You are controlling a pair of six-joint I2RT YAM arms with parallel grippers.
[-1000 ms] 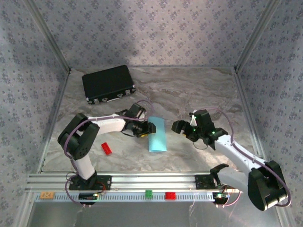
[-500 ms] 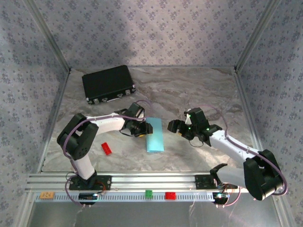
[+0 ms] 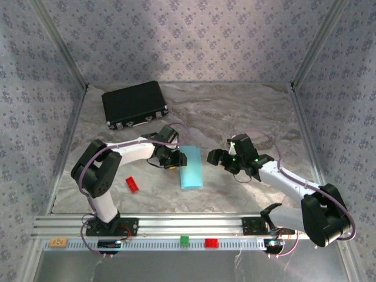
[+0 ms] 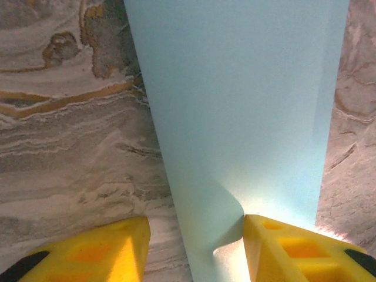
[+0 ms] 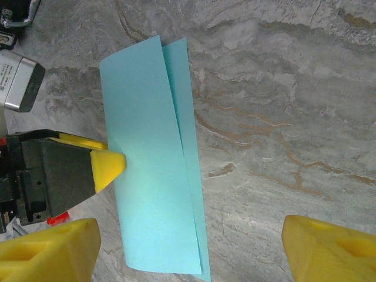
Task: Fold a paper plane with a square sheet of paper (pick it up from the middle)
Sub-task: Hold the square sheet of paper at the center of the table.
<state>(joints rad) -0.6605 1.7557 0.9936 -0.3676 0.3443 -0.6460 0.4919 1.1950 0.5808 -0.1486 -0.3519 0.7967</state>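
While the jaws of the left gripper (image 4: 194, 229) stand part-open astride the near edge of the folded sheet of paper (image 4: 235, 106), one yellow finger touching its curled lip and the other clear on the table (image 4: 70, 147), a closing pinch could crumple that lip or skew the layers, whose edges sit slightly out of line. The right gripper (image 5: 188, 235) hovers close by, jaws wide and empty, the sheet lying flat ahead of them.

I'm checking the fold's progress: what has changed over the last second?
The right gripper swung left, toward the folded blue paper, with its jaws open. The paper slid slightly left together with the left gripper, which sits at its left edge. The black case and red brick stayed put.
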